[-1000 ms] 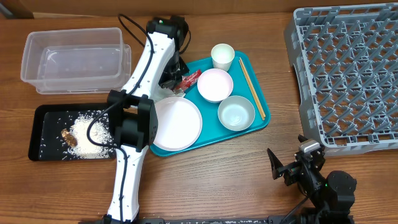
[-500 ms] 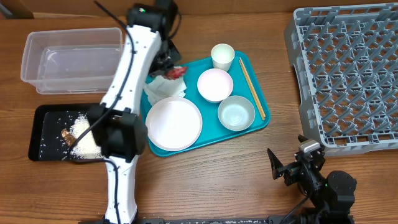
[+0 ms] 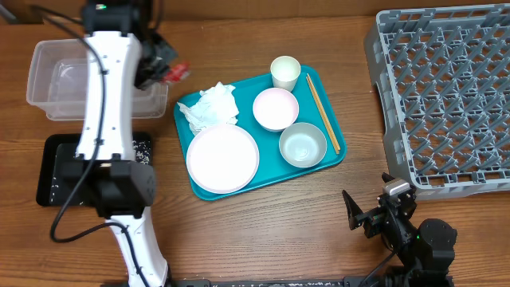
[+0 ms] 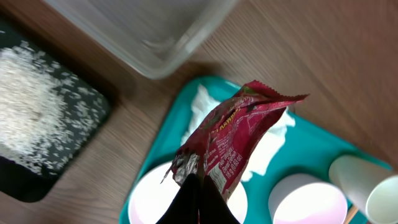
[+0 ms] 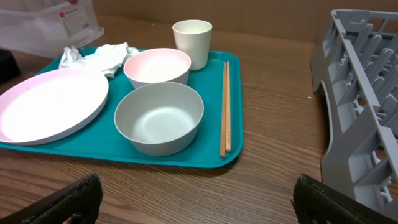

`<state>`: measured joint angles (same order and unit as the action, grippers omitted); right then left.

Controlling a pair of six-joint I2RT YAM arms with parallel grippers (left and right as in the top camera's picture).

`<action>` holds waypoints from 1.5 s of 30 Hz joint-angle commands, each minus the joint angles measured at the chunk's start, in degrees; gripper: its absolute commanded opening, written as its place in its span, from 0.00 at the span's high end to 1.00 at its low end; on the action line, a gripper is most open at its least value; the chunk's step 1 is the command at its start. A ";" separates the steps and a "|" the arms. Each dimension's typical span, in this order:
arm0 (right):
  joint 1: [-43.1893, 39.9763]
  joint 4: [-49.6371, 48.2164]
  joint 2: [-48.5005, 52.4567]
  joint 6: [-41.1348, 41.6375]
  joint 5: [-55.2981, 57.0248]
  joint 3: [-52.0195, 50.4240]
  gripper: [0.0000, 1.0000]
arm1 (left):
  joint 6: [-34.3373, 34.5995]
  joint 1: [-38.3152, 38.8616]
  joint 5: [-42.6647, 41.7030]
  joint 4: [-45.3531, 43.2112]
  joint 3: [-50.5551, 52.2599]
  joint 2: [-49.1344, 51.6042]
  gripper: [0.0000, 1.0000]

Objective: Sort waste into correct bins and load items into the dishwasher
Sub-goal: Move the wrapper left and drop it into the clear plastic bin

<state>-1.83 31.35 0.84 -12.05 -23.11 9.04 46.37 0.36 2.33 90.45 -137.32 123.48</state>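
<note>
My left gripper [image 3: 163, 72] is shut on the red snack wrapper [image 3: 177, 71] [image 4: 239, 137] and holds it in the air at the right end of the clear tub [image 3: 48, 88]. The black tray [image 3: 48, 171] with rice [image 4: 31, 106] lies below the tub, partly hidden by my left arm. White tissues [image 3: 211, 106] lie on the teal tray [image 3: 319, 163] with the plate [image 3: 223, 158], two bowls [image 3: 276, 108] [image 3: 303, 145], cup [image 3: 285, 72] and chopsticks [image 3: 323, 112]. My right gripper [image 5: 199, 202] is open and empty near the front edge. The grey rack [image 3: 446, 96] stands at the right.
In the right wrist view the teal tray [image 5: 186, 158] lies ahead of the fingers, with the rack's edge [image 5: 360, 106] at the right. Bare wood shows between the tray and the rack.
My left gripper has lifted the red wrapper off the teal tray and carried it left toward the clear tub. The tissues stay on the tray. The right arm has not moved.
</note>
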 commanded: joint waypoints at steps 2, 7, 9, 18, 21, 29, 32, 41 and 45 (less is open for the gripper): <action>0.26 0.00 -0.68 -0.17 0.15 -0.35 0.00 | 0.59 -5.07 0.57 -0.17 -1.33 -2.38 0.96; 0.26 0.00 -0.68 -0.17 0.15 -0.35 0.00 | 0.59 -11.30 1.16 -0.07 -1.33 -2.38 0.96; 0.26 0.00 -0.68 -0.17 0.15 -0.35 0.00 | 0.59 -13.27 1.22 -0.09 -1.29 -2.36 0.96; 0.26 0.00 -0.68 -0.17 0.15 -0.35 0.00 | -0.11 -16.11 1.25 -0.76 -0.68 -1.40 0.03; 0.26 0.00 -0.68 -0.17 0.15 -0.35 0.00 | -0.83 -16.04 1.05 -0.72 -0.66 -0.96 0.01; 0.26 0.00 -0.68 -0.17 0.15 -0.35 0.00 | -20.83 -13.84 -9.92 -0.35 -0.61 0.00 0.05; 0.26 0.00 -0.68 -0.17 0.15 -0.35 0.00 | -30.29 -11.69 -17.44 -0.17 -0.50 0.00 0.17; 0.26 0.00 -0.68 -0.17 0.15 -0.35 0.00 | -32.44 1.70 -16.17 -1.88 0.09 0.00 0.25; 0.26 0.00 -0.68 -0.20 0.15 -0.35 0.00 | -25.42 7.93 -3.82 -5.09 2.60 0.00 0.23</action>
<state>-1.83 31.31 0.84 -12.05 -23.09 9.04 17.19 5.34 -10.52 86.35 -136.49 122.91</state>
